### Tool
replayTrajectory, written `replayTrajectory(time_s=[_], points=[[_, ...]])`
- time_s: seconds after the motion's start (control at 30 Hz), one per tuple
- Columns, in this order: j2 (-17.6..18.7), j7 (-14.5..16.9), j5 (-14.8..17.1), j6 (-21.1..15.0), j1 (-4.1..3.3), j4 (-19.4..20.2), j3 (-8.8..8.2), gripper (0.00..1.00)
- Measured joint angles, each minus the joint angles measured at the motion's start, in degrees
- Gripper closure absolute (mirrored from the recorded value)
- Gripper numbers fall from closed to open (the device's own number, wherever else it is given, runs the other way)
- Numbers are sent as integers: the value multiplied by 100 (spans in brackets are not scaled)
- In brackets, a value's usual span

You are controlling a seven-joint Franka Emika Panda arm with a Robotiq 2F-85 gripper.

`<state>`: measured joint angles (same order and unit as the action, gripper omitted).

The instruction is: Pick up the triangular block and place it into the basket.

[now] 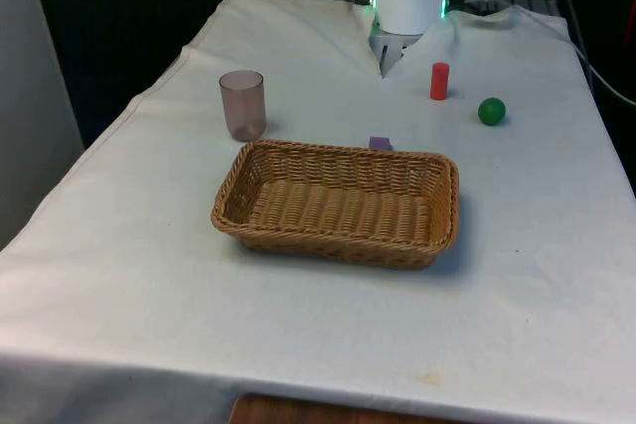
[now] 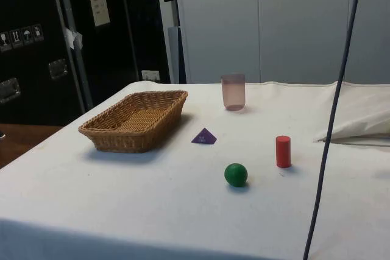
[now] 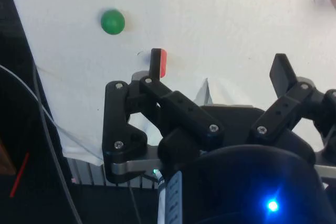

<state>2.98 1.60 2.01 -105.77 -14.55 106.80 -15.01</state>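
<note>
The small purple triangular block (image 2: 204, 137) rests flat on the white cloth, apex up, just beside the basket's long side. The rectangular woven wicker basket (image 2: 116, 139) stands upright, open and empty.

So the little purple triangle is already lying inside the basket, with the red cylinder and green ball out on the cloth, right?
Not quite. The purple triangle lies on the cloth beside the basket, not in it, as the side view shows. The red cylinder and green ball are indeed out on the cloth.
</note>
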Motion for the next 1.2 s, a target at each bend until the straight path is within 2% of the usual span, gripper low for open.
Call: replayTrajectory(time_s=[0.17,0.33,0.5,1.13,1.2], points=[[-6,0,0,-52,0,115,17,0],[-80,-23,-6,-252,-6,378,63,0],[-172,-34,-11,-567,-6,728,103,0],[-178,-149,-143,-1507,0,1558,229,0],[-178,-149,-143,-1507,0,1558,229,0]])
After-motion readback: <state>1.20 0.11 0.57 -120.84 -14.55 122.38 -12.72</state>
